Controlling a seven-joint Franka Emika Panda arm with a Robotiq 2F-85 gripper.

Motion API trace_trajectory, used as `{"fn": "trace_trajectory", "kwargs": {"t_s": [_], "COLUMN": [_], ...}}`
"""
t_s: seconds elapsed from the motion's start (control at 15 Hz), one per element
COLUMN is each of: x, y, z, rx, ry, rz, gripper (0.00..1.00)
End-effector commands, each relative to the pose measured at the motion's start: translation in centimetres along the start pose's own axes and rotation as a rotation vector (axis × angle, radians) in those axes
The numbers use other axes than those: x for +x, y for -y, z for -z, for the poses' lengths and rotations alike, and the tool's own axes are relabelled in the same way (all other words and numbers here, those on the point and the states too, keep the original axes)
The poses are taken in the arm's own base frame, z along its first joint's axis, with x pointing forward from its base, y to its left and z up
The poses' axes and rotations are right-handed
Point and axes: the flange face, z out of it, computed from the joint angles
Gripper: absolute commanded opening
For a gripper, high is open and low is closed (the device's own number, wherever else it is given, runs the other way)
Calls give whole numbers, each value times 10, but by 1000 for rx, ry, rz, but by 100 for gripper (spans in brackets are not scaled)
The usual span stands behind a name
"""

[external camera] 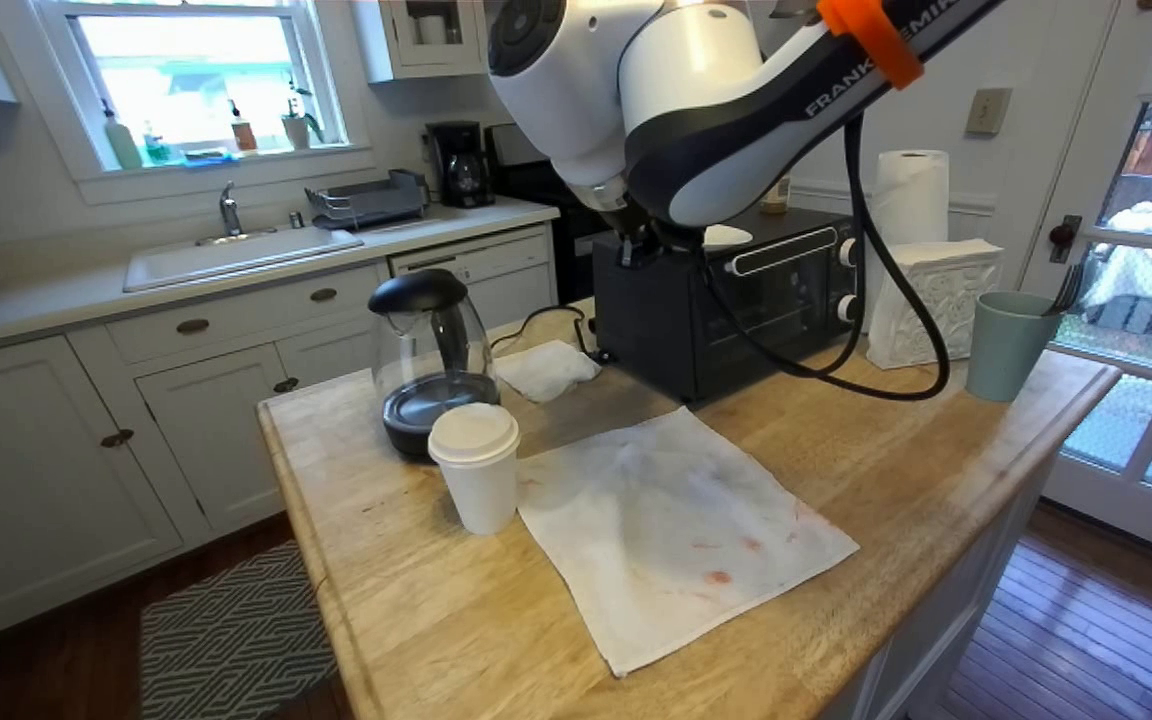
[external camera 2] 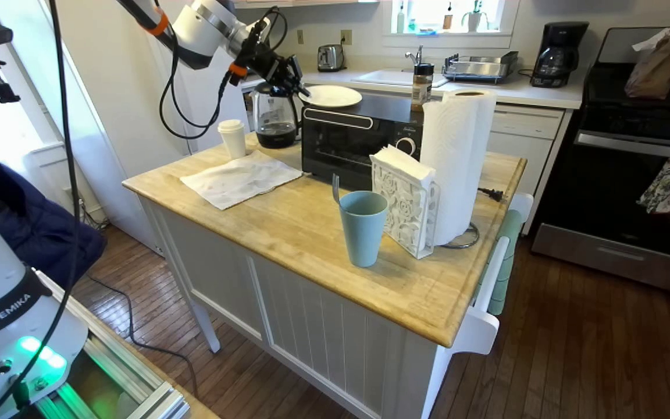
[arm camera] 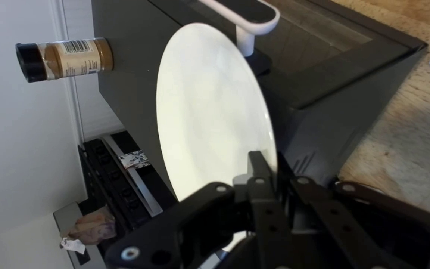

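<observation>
A white plate [arm camera: 207, 101] lies over the top of a black toaster oven [arm camera: 133, 63] in the wrist view. My gripper [arm camera: 270, 158] has one finger over the plate's face and the other beyond its rim, closed on the edge. The plate also shows in both exterior views [external camera: 726, 236] [external camera 2: 332, 95]. There the gripper [external camera: 639, 250] [external camera 2: 301, 86] is at the oven's edge near the glass kettle [external camera: 436, 370]. I cannot tell whether the plate rests on the oven or is slightly lifted. A spice jar [arm camera: 65, 59] stands on the oven.
A white lidded paper cup [external camera: 478, 470] and a stained cloth [external camera: 681, 530] are on the wooden island [external camera: 416, 610]. A crumpled white cloth [external camera: 548, 370] lies beside the oven. A paper towel roll [external camera 2: 457, 169], napkin holder [external camera 2: 403, 203] and green cup [external camera 2: 364, 230] stand at the other end.
</observation>
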Motion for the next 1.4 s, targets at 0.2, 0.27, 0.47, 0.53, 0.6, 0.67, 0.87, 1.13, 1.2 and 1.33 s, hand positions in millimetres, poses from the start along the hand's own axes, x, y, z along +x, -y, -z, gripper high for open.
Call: {"fn": "trace_trajectory", "kwargs": {"t_s": [0.2, 0.27, 0.47, 0.53, 0.6, 0.67, 0.87, 1.13, 1.2, 1.33], "x": [8, 8, 8, 8, 8, 9, 9, 7, 7, 8], "y": [2, 3, 4, 5, 5, 5, 4, 8, 8, 6], "z": [-1, -2, -5, -6, -6, -7, -5, -2, -3, -4], "rx": [4, 5, 9, 10, 12, 12, 16, -7, -10, -19], "ry": [-2, -1, 3, 4, 6, 6, 8, 25, 29, 34], "rz": [16, 20, 27, 29, 30, 31, 25, 30, 32, 32], "gripper": [2, 13, 38, 45, 51, 57, 79, 100, 100, 100]}}
